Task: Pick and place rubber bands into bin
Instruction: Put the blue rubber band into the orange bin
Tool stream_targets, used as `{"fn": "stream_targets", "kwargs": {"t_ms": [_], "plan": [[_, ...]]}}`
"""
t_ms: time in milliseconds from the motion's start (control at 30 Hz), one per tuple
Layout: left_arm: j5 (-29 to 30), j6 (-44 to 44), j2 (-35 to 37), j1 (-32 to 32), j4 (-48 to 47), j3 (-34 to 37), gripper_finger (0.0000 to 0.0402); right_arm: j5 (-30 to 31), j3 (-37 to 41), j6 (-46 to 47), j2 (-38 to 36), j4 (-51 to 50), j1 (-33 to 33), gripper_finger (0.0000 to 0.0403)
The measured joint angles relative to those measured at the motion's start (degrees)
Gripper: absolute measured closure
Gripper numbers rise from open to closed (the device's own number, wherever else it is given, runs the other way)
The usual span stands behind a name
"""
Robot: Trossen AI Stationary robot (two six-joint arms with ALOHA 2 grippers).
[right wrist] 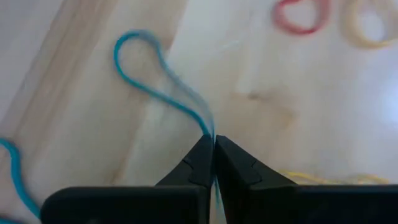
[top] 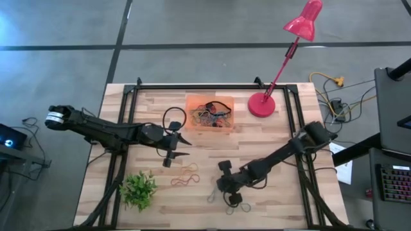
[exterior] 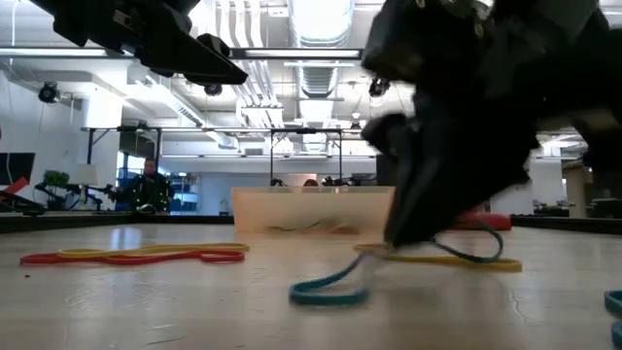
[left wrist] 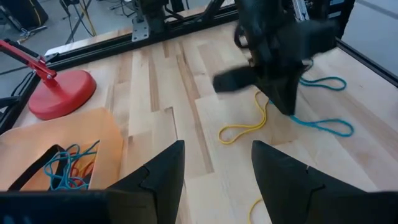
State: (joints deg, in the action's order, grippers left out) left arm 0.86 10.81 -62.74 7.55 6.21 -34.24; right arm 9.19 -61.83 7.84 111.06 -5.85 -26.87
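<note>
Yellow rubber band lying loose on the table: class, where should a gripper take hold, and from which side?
Probably pinch one thin strand of the yellow rubber band from straight above: it lies flat and floppy on the table, offering no raised edge to grip sideways.

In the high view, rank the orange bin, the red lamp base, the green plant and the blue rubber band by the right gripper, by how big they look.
1. the bin
2. the plant, a little smaller
3. the lamp base
4. the blue rubber band, a thin strand the right gripper has pinched

The overhead camera keeps nearness from skewing this.
</note>
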Motion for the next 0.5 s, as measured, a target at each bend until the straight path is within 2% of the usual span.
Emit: {"fn": "stream_targets", "kwargs": {"t_ms": [200, 500], "plan": [[0.07, 0.02, 0.00, -0.04, 0.37, 0.13, 0.0230, 4.49, -0.05, -1.42, -4.86, -2.98, 0.00, 0.0395], [0.09, 0.04, 0.00, -0.04, 0.79, 0.22, 0.0230, 11.30, -0.60, -8.42, -9.79, -4.49, 0.40, 0.0395]]}}
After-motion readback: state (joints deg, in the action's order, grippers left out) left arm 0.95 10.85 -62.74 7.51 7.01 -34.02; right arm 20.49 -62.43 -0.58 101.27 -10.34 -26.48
